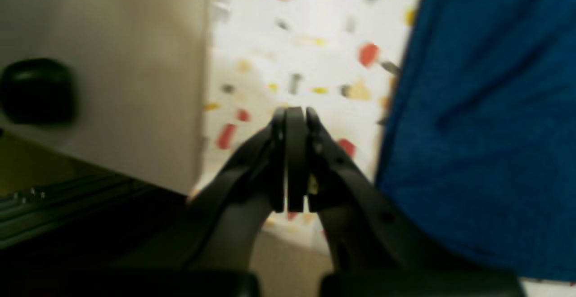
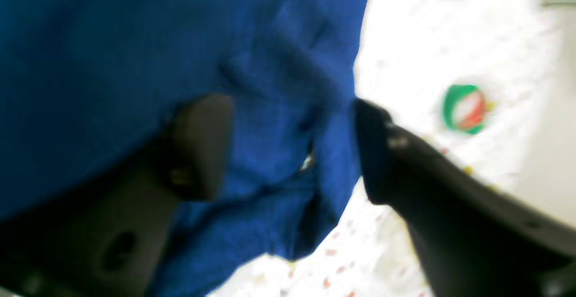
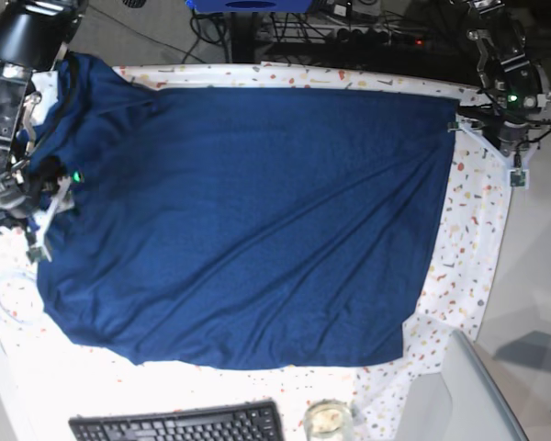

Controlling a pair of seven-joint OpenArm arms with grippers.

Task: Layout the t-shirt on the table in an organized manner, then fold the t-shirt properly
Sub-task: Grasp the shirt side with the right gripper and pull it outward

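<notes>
The large plain navy-blue cotton t-shirt [image 3: 248, 220], limp and light on the speckled white worktop [image 3: 468, 239], wants pinching at hems; left claw [image 1: 295, 162] pressed closed and empty, right claw [image 2: 292, 148] spread wide over fabric.

Left tool [image 1: 294, 162] pinched closed; right tool [image 2: 292, 148] spread apart.

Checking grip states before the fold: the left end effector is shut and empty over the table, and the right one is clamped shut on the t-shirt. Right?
Not quite. The right end effector is open, its fingers either side of the t-shirt, as the right wrist view shows.
</notes>
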